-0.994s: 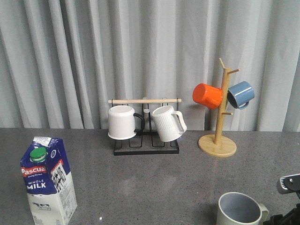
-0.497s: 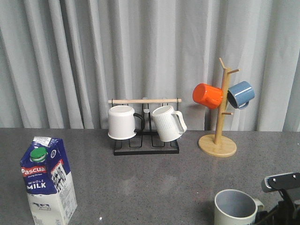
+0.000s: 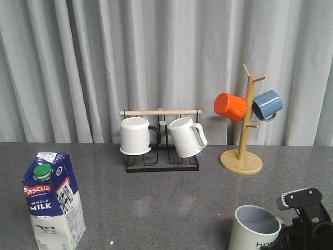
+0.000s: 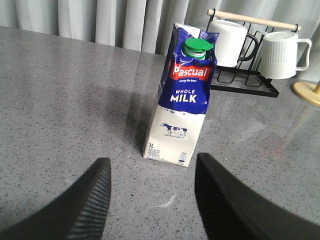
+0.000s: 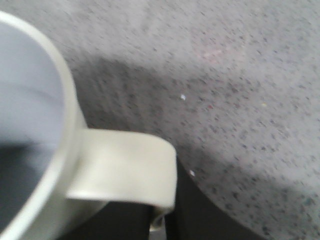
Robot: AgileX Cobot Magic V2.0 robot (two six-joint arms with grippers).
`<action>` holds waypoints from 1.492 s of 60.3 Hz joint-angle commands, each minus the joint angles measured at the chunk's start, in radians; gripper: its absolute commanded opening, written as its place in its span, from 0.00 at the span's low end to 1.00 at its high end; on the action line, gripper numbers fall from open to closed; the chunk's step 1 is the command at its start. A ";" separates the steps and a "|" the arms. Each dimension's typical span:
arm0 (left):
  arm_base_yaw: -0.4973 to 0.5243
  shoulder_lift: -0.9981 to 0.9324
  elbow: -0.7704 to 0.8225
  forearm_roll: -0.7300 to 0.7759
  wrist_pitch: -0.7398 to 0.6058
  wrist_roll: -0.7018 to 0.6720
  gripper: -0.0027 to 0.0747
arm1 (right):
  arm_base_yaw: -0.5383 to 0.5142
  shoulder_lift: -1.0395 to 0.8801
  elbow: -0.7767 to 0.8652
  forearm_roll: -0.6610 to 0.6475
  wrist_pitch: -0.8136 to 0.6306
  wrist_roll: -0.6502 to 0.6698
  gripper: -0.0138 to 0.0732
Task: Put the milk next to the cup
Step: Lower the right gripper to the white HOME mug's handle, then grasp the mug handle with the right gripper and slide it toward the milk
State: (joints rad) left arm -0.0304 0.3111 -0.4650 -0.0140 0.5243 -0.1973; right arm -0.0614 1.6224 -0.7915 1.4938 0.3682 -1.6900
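Observation:
The milk (image 3: 52, 200), a blue and white carton with a green cap, stands upright at the table's front left. In the left wrist view the milk (image 4: 185, 100) stands just beyond my left gripper (image 4: 152, 200), which is open, empty and apart from it. The left gripper does not show in the front view. The cream cup (image 3: 255, 229) with a grey-blue inside is at the front right, far from the milk. My right gripper (image 3: 302, 224) is shut on its squared handle (image 5: 125, 170). The dark right fingers (image 5: 200, 220) show under the handle.
A black rack (image 3: 162, 165) with a white black-handled mug (image 3: 135, 135) and a ribbed white mug (image 3: 186, 136) stands at the back middle. A wooden mug tree (image 3: 242, 159) with an orange mug (image 3: 230, 106) and a blue mug (image 3: 267, 104) stands at the back right.
My right gripper has come further into view with the cup, which has moved left and a little up; its dark lettering now shows. The milk has not moved.

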 commanded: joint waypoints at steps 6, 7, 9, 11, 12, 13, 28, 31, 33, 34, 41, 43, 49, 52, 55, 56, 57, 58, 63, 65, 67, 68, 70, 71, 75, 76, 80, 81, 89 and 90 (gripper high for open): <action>-0.001 0.015 -0.029 -0.003 -0.057 0.000 0.52 | -0.004 -0.135 -0.030 0.065 0.065 0.009 0.15; -0.001 0.015 -0.029 -0.003 -0.059 0.000 0.52 | -0.004 -0.147 -0.030 0.071 0.070 0.016 0.15; -0.001 0.015 -0.029 -0.003 -0.059 0.000 0.52 | -0.004 -0.162 -0.030 0.086 0.084 0.031 0.15; -0.001 0.015 -0.029 -0.003 -0.058 0.000 0.52 | -0.004 -0.176 -0.031 0.099 0.103 0.048 0.15; -0.001 0.015 -0.029 -0.003 -0.058 0.000 0.52 | -0.002 -0.180 -0.033 0.103 0.110 0.054 0.15; -0.001 0.015 -0.029 -0.003 -0.058 0.000 0.52 | 0.005 -0.185 -0.036 0.103 0.117 0.061 0.15; -0.001 0.015 -0.029 -0.004 -0.058 0.000 0.52 | 0.249 -0.173 -0.098 0.102 -0.108 0.093 0.15; -0.001 0.015 -0.029 -0.004 -0.057 0.000 0.52 | 0.299 -0.154 -0.115 0.102 -0.163 0.093 0.15; -0.001 0.015 -0.029 -0.004 -0.054 0.000 0.52 | 0.330 -0.136 -0.129 0.102 -0.192 0.093 0.15; -0.001 0.015 -0.029 -0.004 -0.052 0.000 0.52 | 0.341 -0.124 -0.134 0.102 -0.201 0.093 0.15; -0.001 0.015 -0.029 -0.004 -0.033 0.000 0.52 | 0.399 -0.053 -0.182 0.118 -0.271 0.093 0.15; -0.001 0.015 -0.029 -0.004 -0.030 0.000 0.52 | 0.407 -0.032 -0.192 0.122 -0.298 0.093 0.15; -0.001 0.015 -0.029 -0.004 -0.009 0.000 0.52 | 0.413 0.005 -0.201 0.163 -0.339 0.093 0.16; -0.001 0.015 -0.029 -0.004 -0.002 0.000 0.52 | 0.413 0.017 -0.201 0.162 -0.342 0.091 0.16; -0.001 0.015 -0.029 -0.004 0.000 0.000 0.52 | 0.413 0.022 -0.201 0.159 -0.339 0.087 0.16; -0.001 0.015 -0.029 -0.004 0.000 0.000 0.52 | 0.413 0.023 -0.201 0.158 -0.337 0.086 0.16; -0.001 0.015 -0.029 -0.004 0.000 0.000 0.52 | 0.413 0.025 -0.201 0.158 -0.336 0.085 0.17; -0.001 0.015 -0.029 -0.004 0.002 0.000 0.52 | 0.413 0.025 -0.201 0.158 -0.334 0.085 0.17; -0.001 0.015 -0.029 -0.004 0.003 -0.001 0.52 | 0.413 0.030 -0.200 0.158 -0.334 0.085 0.18; -0.001 0.015 -0.029 -0.005 0.003 -0.001 0.52 | 0.413 0.033 -0.200 0.159 -0.329 0.086 0.19; -0.001 0.015 -0.029 -0.004 0.004 -0.001 0.52 | 0.413 0.035 -0.200 0.159 -0.324 0.089 0.19; -0.001 0.015 -0.029 -0.007 0.005 -0.001 0.52 | 0.413 0.036 -0.200 0.160 -0.320 0.089 0.20; -0.001 0.015 -0.029 -0.009 0.007 -0.001 0.52 | 0.413 0.037 -0.200 0.161 -0.316 0.089 0.21; -0.001 0.015 -0.029 -0.009 0.009 -0.001 0.52 | 0.413 0.037 -0.200 0.161 -0.311 0.089 0.21; -0.001 0.015 -0.029 -0.011 0.011 -0.001 0.52 | 0.413 0.039 -0.200 0.161 -0.298 0.089 0.23; -0.001 0.015 -0.029 -0.011 0.011 -0.001 0.52 | 0.413 0.039 -0.200 0.161 -0.296 0.089 0.23; -0.001 0.015 -0.029 -0.011 0.013 -0.001 0.52 | 0.413 0.042 -0.199 0.161 -0.297 0.089 0.25; -0.001 0.015 -0.029 -0.011 0.013 -0.001 0.52 | 0.413 0.042 -0.199 0.161 -0.297 0.089 0.25; -0.001 0.015 -0.029 -0.011 0.015 -0.001 0.52 | 0.413 0.045 -0.199 0.161 -0.289 0.093 0.29; -0.001 0.015 -0.029 -0.011 0.015 -0.001 0.52 | 0.413 0.045 -0.199 0.161 -0.286 0.093 0.29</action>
State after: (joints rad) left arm -0.0304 0.3111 -0.4650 -0.0171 0.5989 -0.1973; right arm 0.3509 1.6987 -0.9600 1.6465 0.0558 -1.6017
